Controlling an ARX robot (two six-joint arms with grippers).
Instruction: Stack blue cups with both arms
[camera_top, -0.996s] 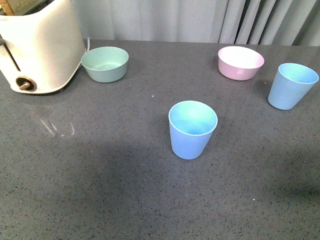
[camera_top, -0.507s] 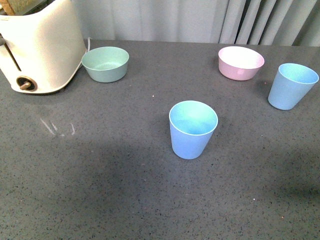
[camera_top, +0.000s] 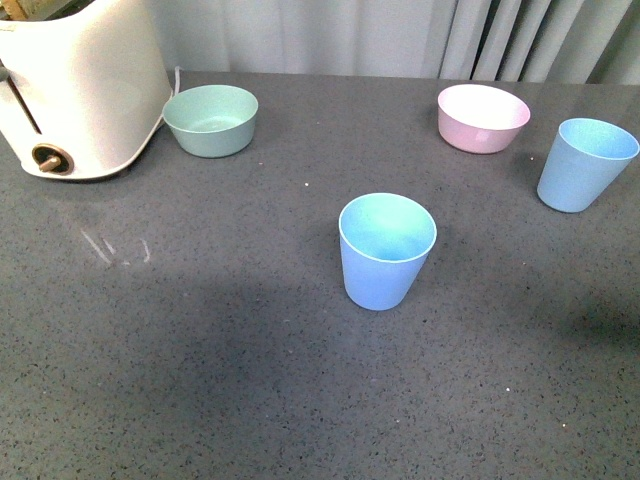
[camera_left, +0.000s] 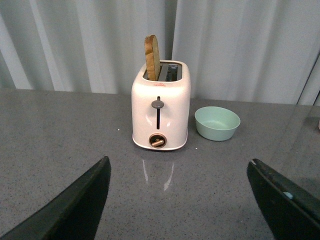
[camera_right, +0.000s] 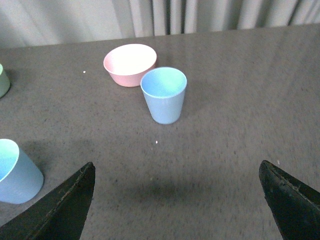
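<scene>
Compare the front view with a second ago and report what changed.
Only the view shifted: everything sits slightly higher in frame, together. Nothing was gripped or released. The middle light blue plastic tumbler and the right light blue tumbler stay upright and apart; the mint green bowl, pink bowl and white toaster keep their places.

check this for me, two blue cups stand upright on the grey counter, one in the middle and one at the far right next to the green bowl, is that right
Not quite: the far right blue cup stands next to the pink bowl; the mint green bowl sits by the toaster. The front view shows it. The rest holds.
</scene>
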